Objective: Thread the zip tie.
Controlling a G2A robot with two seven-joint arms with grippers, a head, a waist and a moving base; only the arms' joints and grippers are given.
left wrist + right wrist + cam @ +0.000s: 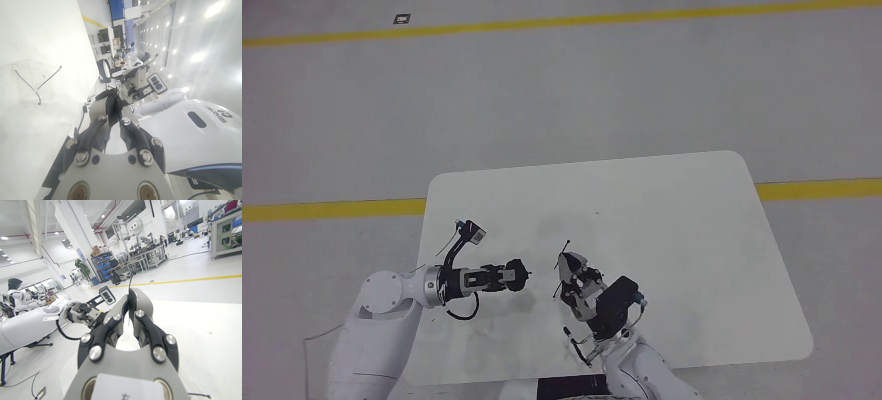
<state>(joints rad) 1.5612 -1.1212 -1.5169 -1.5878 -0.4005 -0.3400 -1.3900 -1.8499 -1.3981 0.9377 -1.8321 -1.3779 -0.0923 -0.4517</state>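
On the left, the left tool (525, 271) is held well above the white worktop (672, 220), near the front edge, with its tip pointing across toward the other arm. In its own wrist view the left tool (113, 96) has its two dark-padded fingers brought together. We cannot tell whether anything is pinched between them.

Just to the right, near the middle of the front edge, the right tool (565, 263) sits close to the left one, and a small gap is left between their tips. Its fingers are pressed tightly together on the zip tie (566, 250), a thin black strip. In the right wrist view the zip tie (131, 283) is clamped between the ribbed pads of the right tool (129, 294). One end rises straight out past the fingertips and the other hangs down a short way in the hollow between the fingers. The strip stands clear of the worktop.

On the floor beyond the worktop runs a yellow line (542, 22).
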